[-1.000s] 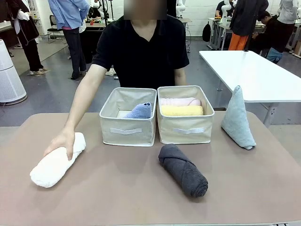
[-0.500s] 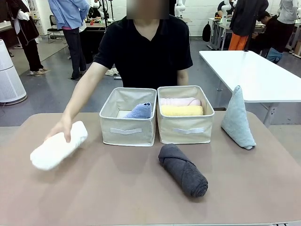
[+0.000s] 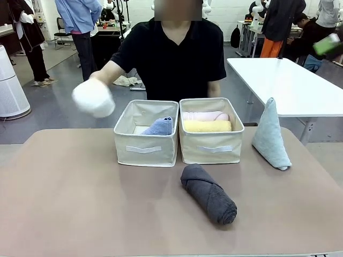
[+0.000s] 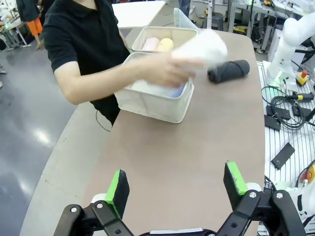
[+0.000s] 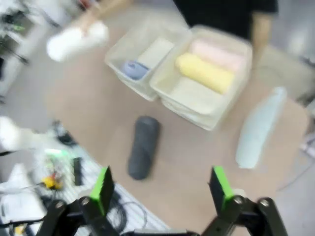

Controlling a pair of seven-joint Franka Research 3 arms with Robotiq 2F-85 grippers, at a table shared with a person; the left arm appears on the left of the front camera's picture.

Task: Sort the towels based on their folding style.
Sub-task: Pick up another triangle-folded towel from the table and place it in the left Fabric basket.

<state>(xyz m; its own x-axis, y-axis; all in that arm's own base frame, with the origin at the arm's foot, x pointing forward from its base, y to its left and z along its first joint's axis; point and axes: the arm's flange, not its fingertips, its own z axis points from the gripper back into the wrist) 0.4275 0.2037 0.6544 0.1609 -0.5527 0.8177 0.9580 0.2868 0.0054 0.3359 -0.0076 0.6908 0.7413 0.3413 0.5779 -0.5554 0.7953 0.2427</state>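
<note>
Above the left side of the bench (image 3: 80, 203), a person's hand (image 4: 165, 71) holds the white roll (image 3: 94, 99) in the air, blurred, just left of the left bin (image 3: 143, 152). That bin holds the folded blue towel (image 3: 159, 127). The right bin (image 3: 211, 152), touching it, holds the pink roll (image 3: 204, 115) and, in front of it, the yellow roll (image 3: 207, 126). The grey roll (image 3: 209, 194) lies on the bench in front of the bins, and the teal triangle (image 3: 270, 136) stands upright near the right bin. The left gripper (image 4: 176, 182) and right gripper (image 5: 161, 187) both hang released, grasping nothing, well above the bench. The step in hand seems to be binning the white roll. It likely needs carrying past the left bin and laying down beside the other rolls.
</note>
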